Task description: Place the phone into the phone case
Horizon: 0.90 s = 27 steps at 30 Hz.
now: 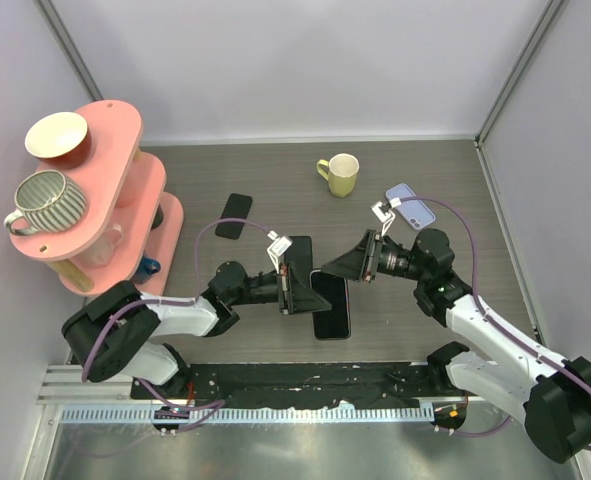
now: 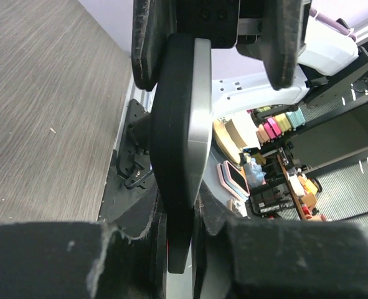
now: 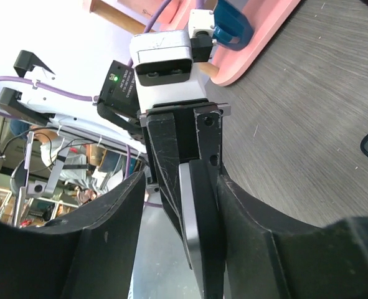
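Seeing both arms meet mid-table over the grey wood-grain table [image 1: 455,190], wrists rolled sideways, nose to nose. Left gripper [image 1: 305,278] is clamped on the left long side of the black slab-shaped phone with a silver-grey rim [image 1: 332,310]. From above the phone's dark glossy face points up, its long body running toward the arm bases. Left wrist view shows it edge-on and clear of the table surface. The black rounded-edge phone case [image 2: 171,156] hugs the table-facing side of the phone, and the silver rim shows along the other side. I can't tell if the phone is fully seated in it. Right gripper [image 1: 353,265] straddles the phone's back end from the opposite direction with its jaws spread. One of its fingers [image 2: 149,43] is against the case side, and the other stands apart from the silver side with a visible gap. Off to the sides, a flat black rectangular slab [image 1: 233,215] lies on the table left of centre. A flat lavender rectangular slab [image 1: 410,207] sits near the right wrist, and I can't say phone or case for either. A yellow-green ceramic mug [image 1: 342,173] stands upright toward the back. The pink tiered stand [image 1: 125,190] at far left carries a grey striped mug [image 1: 47,198] and a brown bowl with a cream inside [image 1: 58,138].
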{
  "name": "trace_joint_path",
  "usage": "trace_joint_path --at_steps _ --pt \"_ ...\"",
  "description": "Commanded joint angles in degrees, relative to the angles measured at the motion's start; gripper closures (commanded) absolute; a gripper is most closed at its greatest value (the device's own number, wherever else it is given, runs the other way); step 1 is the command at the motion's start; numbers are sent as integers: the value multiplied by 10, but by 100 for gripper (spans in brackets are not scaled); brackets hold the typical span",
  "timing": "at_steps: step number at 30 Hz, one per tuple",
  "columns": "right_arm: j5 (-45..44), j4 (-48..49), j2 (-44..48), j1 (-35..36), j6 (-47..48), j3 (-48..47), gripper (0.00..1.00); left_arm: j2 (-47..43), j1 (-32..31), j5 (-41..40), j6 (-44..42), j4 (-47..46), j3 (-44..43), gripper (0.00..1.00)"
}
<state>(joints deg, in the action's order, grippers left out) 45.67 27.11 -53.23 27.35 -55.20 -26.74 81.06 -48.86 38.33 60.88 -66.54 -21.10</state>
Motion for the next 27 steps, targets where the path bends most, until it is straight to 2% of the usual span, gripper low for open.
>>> trace_joint_path --at_steps 1,4,10,11,12,15,17,19,20,21,24,27 --pt "50 -66 21 6 61 -67 44 15 1 32 9 -42 -15 100" --pt "64 -105 23 5 81 -67 46 10 3 26 -2 -33 -14 100" --pt "103 -96 33 0 67 -55 60 -17 4 40 -41 12 -17 100" --pt "107 -97 33 0 67 -57 64 -22 4 46 -50 22 -18 100" --pt "111 -101 33 -1 69 -60 75 -27 5 44 -65 32 -18 100" --pt "123 -106 27 -2 72 -70 97 -52 4 38 -96 82 -24 100" --pt "127 -119 27 -3 78 -77 99 -69 4 37 -115 132 -32 100" --pt "126 -124 28 -3 79 -88 96 -78 4 36 -144 185 -40 100" --pt "127 -127 29 -3 77 -91 89 -86 5 36 -151 199 -46 100" --pt "128 -126 30 -3 76 -97 72 -91 4 39 -157 216 -48 100" --pt "137 -125 33 -3 66 -103 42 -112 4 46 -182 229 -51 99" --pt "149 -127 42 -3 61 -100 39 -140 4 37 -210 257 -46 100"
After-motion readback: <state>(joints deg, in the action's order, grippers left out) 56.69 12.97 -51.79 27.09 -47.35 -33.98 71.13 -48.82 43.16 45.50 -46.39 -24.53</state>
